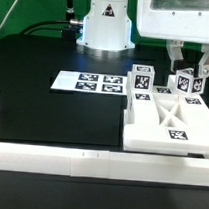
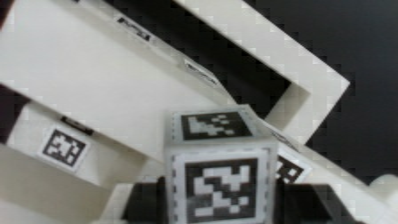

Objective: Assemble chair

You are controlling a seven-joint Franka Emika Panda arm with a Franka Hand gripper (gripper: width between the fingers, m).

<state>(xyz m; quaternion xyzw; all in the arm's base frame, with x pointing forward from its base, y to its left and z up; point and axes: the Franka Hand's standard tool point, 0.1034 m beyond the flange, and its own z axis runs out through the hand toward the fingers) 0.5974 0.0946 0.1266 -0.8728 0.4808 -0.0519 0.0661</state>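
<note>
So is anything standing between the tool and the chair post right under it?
Nothing visible. The tool is closed around the tagged post at the back of the chair frame, with no gap for anything to sit in. The second post stands apart, toward the exterior view's left.

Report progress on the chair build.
Done: the seat frame lies flat against the border rail, with one tagged post standing at its back. In hand: the hand is shut on a second post. Left: no upright, finished chair shows yet.
</note>
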